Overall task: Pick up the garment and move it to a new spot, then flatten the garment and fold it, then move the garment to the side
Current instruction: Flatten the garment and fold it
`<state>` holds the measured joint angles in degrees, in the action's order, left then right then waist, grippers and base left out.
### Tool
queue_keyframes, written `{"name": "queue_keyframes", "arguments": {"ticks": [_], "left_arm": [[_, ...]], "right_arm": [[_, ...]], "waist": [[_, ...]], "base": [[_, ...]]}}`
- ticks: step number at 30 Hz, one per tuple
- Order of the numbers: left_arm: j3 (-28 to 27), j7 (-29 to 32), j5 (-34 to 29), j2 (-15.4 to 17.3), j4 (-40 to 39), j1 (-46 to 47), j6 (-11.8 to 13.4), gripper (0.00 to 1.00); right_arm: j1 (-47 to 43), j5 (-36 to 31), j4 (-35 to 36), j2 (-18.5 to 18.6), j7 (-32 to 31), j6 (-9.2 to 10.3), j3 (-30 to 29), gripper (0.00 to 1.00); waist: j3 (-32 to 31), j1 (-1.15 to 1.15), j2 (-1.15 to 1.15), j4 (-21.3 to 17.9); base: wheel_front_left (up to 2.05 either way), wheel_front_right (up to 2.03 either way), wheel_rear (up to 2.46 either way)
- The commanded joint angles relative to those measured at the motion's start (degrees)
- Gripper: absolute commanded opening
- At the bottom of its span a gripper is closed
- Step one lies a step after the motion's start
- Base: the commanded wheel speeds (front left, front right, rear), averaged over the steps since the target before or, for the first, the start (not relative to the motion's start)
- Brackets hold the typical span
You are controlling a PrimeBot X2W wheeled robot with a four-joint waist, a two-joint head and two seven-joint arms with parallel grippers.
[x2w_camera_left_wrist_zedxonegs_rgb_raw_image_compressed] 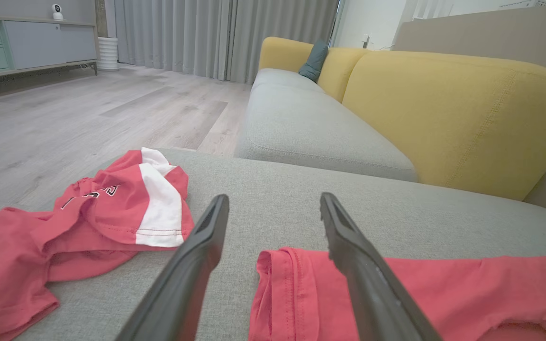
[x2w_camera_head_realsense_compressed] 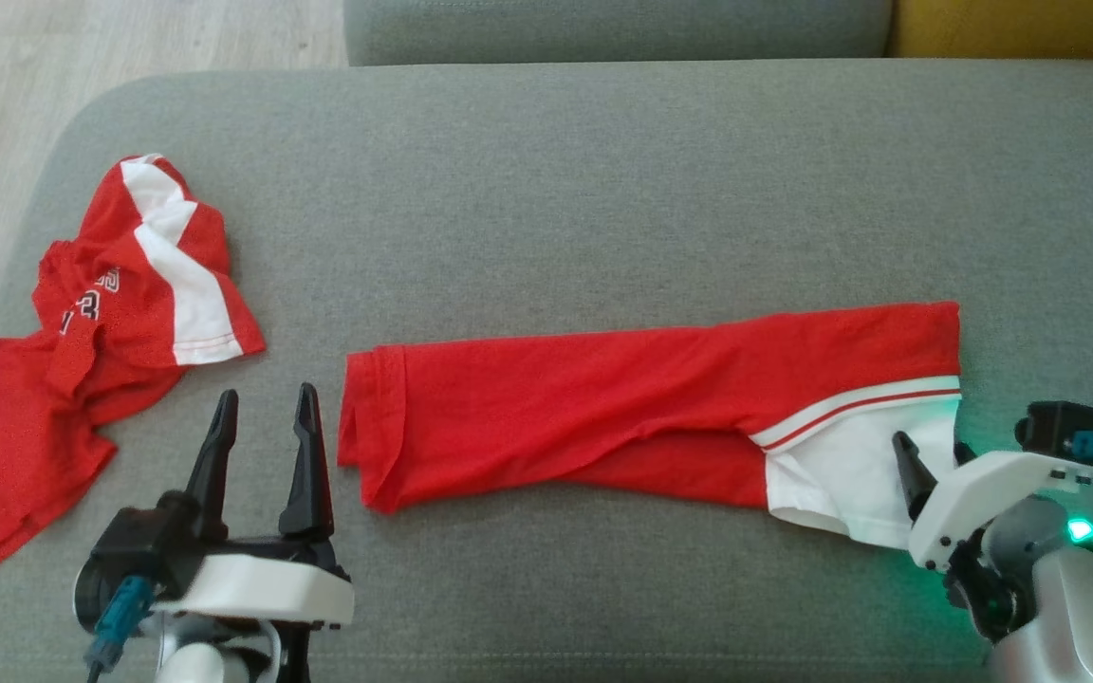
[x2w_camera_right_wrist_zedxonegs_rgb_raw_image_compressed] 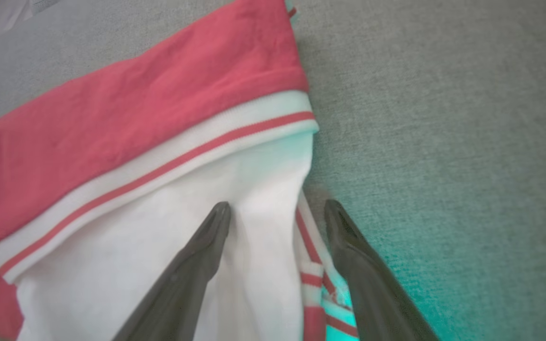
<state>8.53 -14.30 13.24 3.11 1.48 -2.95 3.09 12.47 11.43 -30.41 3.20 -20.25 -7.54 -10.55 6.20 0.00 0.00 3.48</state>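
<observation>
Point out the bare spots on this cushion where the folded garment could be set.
The widest bare stretch is the cushion behind the folded garment, running to its back edge. A narrower strip lies in front, between the left end effector and right end effector. The left end is crowded by the crumpled garment.

A home living room: yellow-backed sofa, wood floor, grey curtains, sideboard.

Daylight is soft and even, with faint shadows. A teal glow tints the slightly blurred cushion and garment edge.
</observation>
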Motion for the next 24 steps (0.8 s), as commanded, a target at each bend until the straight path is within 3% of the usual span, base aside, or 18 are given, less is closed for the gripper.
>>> {"name": "queue_keyframes", "arguments": {"ticks": [1, 4, 5, 7, 17, 24], "left_arm": [[-1.6, -0.7, -0.2, -0.2, -1.7, 3.0, -0.1, 1.0], [-1.6, -0.7, -0.3, -0.2, -1.6, 3.2, -0.2, 1.0], [-1.6, -0.7, -0.3, -0.2, -1.6, 3.3, -0.2, 1.0], [-1.6, -0.7, -0.3, -0.2, -1.4, 3.5, -0.3, 1.0], [-2.4, -0.7, -0.4, -0.2, -1.1, 3.2, -0.4, 1.0], [-2.2, -0.7, 0.3, -0.2, -1.2, 2.8, -0.4, 1.0]], "right_arm": [[1.1, 0.7, 1.8, -0.2, -0.6, 0.05, 2.2, 1.0], [1.0, 1.6, 2.1, -0.3, -1.5, 0.05, 2.9, 1.0], [1.0, 2.1, 2.0, -0.3, -1.9, 0.05, 2.8, 0.91], [0.9, 3.2, 1.8, -0.3, -2.8, 0.05, 2.9, 0.0], [1.2, 2.1, 1.6, 0.7, -2.2, 0.05, 1.0, 0.0], [4.6, -5.2, 0.7, 4.0, -0.4, 0.05, -8.4, 0.0]], "waist": [[0.2, 0.0, 0.0, -0.2], [0.5, 0.0, 0.0, -0.2], [0.6, 0.0, 0.0, -0.2], [0.7, 0.0, 0.0, -0.2], [-0.9, 0.0, 0.0, -0.8], [-1.7, 0.0, 0.0, -1.5]], "base": [[0.0, 0.0, 0.0], [0.0, 0.0, 0.0], [0.0, 0.0, 0.0], [0.0, 0.0, 0.0], [0.0, 0.0, 0.0], [0.0, 0.0, 0.0]]}}
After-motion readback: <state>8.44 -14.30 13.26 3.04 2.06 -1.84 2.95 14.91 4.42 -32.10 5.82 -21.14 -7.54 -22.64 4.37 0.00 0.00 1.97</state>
